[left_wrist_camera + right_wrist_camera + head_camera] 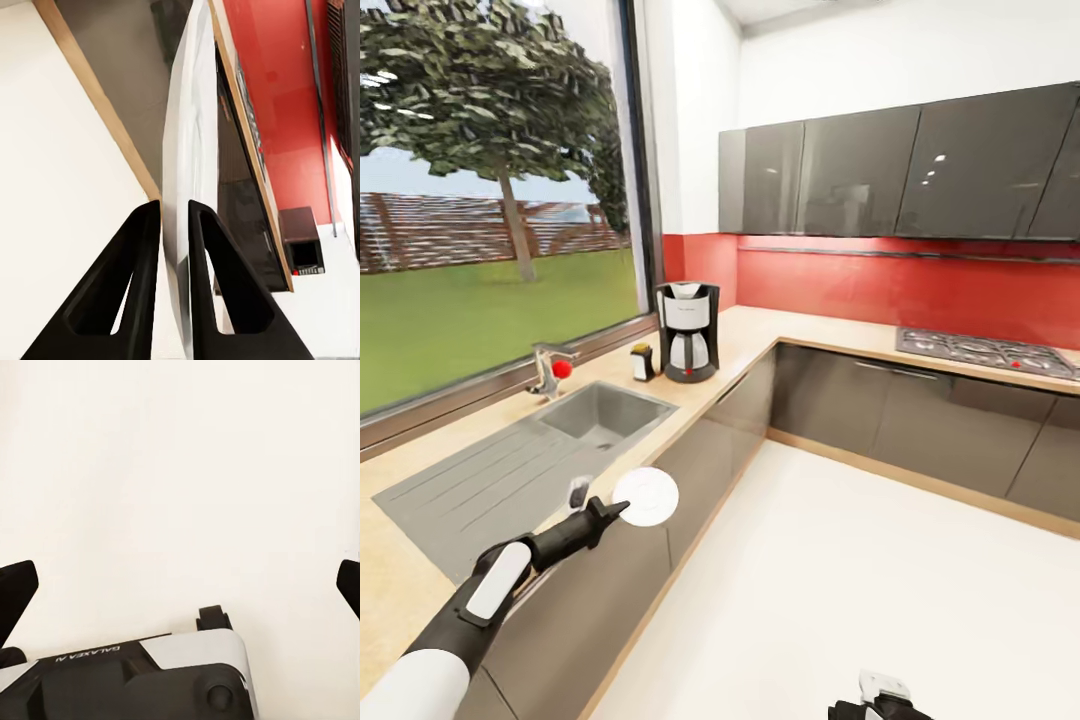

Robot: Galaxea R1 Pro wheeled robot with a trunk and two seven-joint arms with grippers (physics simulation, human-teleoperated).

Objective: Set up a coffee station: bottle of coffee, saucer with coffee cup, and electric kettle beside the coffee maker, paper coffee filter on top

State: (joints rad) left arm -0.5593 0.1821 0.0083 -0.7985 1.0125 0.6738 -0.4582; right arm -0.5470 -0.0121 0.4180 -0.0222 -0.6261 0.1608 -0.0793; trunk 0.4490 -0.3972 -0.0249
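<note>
The white saucer (647, 496) is hanging level at the counter's (755, 335) front edge. The black coffee maker (687, 331) is standing upright near the counter's corner, the bottle of coffee (643, 362) just beside it.

a big window (500, 200) shows grass and a tree. red wall (920, 285), grey cupboards (900, 170), maybe a white floor (860, 600).

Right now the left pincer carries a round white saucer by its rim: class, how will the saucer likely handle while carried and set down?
The saucer looks thin and rigid, so it probably won't flex. The left pincer pinches only its edge, so it may pivot or slip if jolted. Its glossy white finish suggests a breakable, slippery surface; set it flat on the countertop, gently.
</note>
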